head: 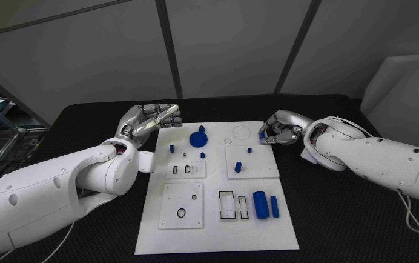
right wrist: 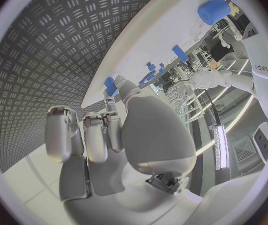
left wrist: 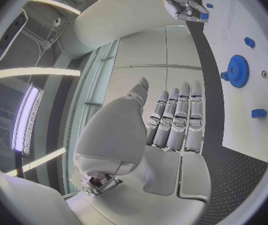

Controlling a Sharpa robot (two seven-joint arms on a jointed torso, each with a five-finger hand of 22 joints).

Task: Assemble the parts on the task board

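Board [head: 218, 214] white, flat at mid-table [head: 349, 239], long axis from 12 to 6 o'clock in the head view. Toward 11 o'clock on it, blue gear [head: 199, 137], lying flat. Around mid-board, small blue pegs [head: 237, 166], standing well apart from each other. Toward 5 o'clock, two blue cylinders [head: 260, 205], lying side by side, the thicker one on the 9 o'clock side, just beside a pair of narrow outlined slots. Left hand [head: 153, 120] off the board's 10 o'clock corner, raised above the table, touching nothing; seen from the left wrist, fingers [left wrist: 180, 120] stretched out straight side by side, thumb off to one side, nothing in the palm. Right hand [head: 280, 128] at the board's 2 o'clock edge, low over the surface, fingers curled in. Seen from the right wrist, small blue piece [right wrist: 111, 86] right at the thumb tip. Pinched or merely touched: cannot tell. Same piece close by that hand's fingertips in the left wrist view, grip no plainer there.
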